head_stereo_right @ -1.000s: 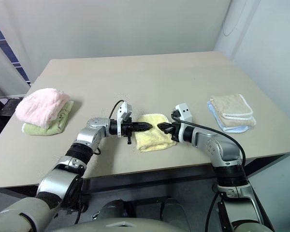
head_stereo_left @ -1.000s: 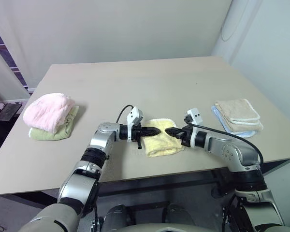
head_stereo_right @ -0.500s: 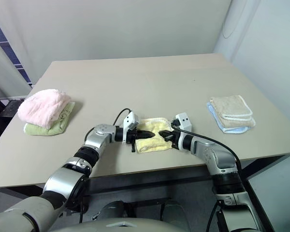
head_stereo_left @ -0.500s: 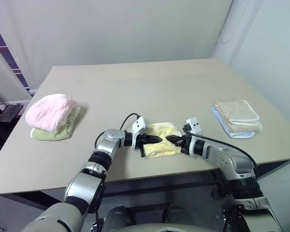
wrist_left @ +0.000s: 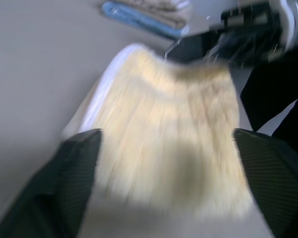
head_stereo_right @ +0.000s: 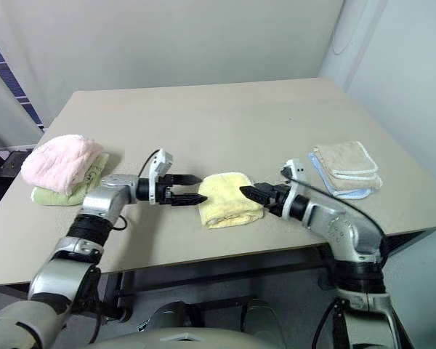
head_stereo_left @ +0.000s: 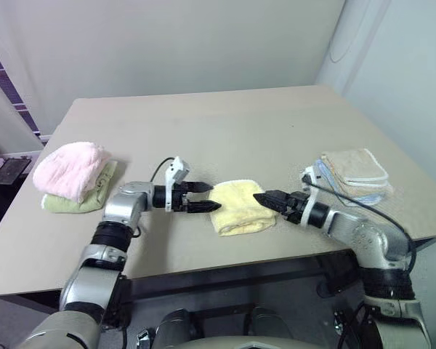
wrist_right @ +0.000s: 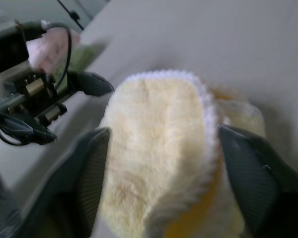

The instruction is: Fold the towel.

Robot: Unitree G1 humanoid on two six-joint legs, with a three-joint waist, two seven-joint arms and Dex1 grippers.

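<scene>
Now folded towel lies between both spread fingers, untouched.

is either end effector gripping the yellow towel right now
No, the left end effector and right end effector both stand open, at the edges of the folded yellow towel lying between them.

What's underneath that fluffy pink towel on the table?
The pink towel lies on a folded green towel, whose edge pokes out. Whatever else lies beneath is covered.

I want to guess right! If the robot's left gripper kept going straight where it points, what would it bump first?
Most likely the folded yellow towel: the open left gripper points sideways straight at its near edge.
</scene>
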